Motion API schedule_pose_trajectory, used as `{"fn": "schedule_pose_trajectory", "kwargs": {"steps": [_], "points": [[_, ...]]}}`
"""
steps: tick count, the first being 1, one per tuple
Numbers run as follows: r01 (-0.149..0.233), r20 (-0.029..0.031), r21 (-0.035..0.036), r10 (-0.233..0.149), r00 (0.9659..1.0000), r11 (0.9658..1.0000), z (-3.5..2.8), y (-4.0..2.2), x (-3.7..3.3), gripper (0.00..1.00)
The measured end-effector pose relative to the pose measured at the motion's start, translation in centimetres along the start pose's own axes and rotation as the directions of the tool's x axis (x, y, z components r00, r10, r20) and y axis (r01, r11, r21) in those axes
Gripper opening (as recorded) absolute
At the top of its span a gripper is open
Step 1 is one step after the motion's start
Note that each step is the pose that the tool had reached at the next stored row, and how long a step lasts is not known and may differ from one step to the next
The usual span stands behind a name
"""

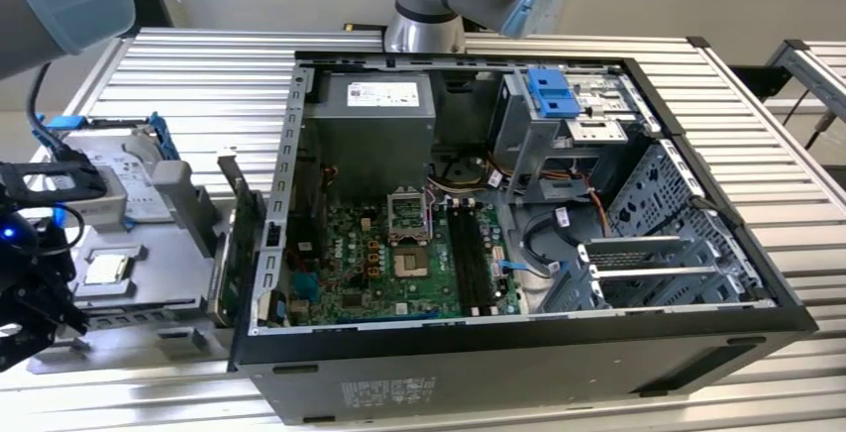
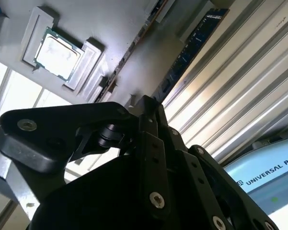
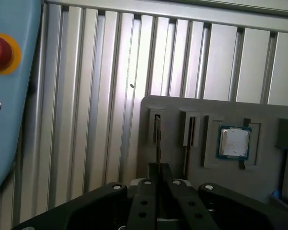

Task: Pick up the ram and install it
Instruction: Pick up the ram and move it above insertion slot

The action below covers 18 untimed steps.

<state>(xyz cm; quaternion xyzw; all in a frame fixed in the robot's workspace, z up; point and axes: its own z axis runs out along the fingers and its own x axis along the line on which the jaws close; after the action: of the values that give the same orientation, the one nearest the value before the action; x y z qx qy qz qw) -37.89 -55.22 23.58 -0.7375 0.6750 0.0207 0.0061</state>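
The ram point(image 2: 191, 48) is a long dark blue-green stick held on edge above a slot of the grey parts tray point(image 3: 172, 108). In the first wrist view it shows edge-on as a thin dark line point(image 3: 157, 139). My gripper point(image 2: 148, 103) is black, and its two fingers come together on the near end of the ram point(image 3: 154, 166). In the exterior view the gripper point(image 1: 40, 298) is at the far left, over the tray's front corner. The open computer case point(image 1: 529, 343) lies to the exterior view's right of it, with the green motherboard and its long black slots point(image 1: 470, 254) inside.
On the tray sit a processor point(image 2: 57, 51) in a square pocket, a second narrow slot point(image 3: 190, 132) and a silver hard drive with a blue bracket point(image 1: 113, 189). A blue panel with a red button point(image 3: 0, 50) stands close by. Everything rests on a ribbed aluminium table point(image 1: 198, 75).
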Motion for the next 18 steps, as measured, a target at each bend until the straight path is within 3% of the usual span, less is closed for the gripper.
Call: {"fn": "schedule_pose_trajectory", "kwargs": {"steps": [4, 10, 18], "points": [[-0.001, -0.0005, -0.0004, 0.001, 1.0000, 1.0000, -0.02, 0.01, 0.01, 0.00], [-0.032, 0.0002, 0.0009, 0.032, 0.9995, 0.9995, -0.31, 0.01, 0.00, 0.00], [-0.052, 0.0008, 0.0018, 0.052, 0.9986, 0.9986, -1.61, 0.03, -0.05, 0.00]]}}
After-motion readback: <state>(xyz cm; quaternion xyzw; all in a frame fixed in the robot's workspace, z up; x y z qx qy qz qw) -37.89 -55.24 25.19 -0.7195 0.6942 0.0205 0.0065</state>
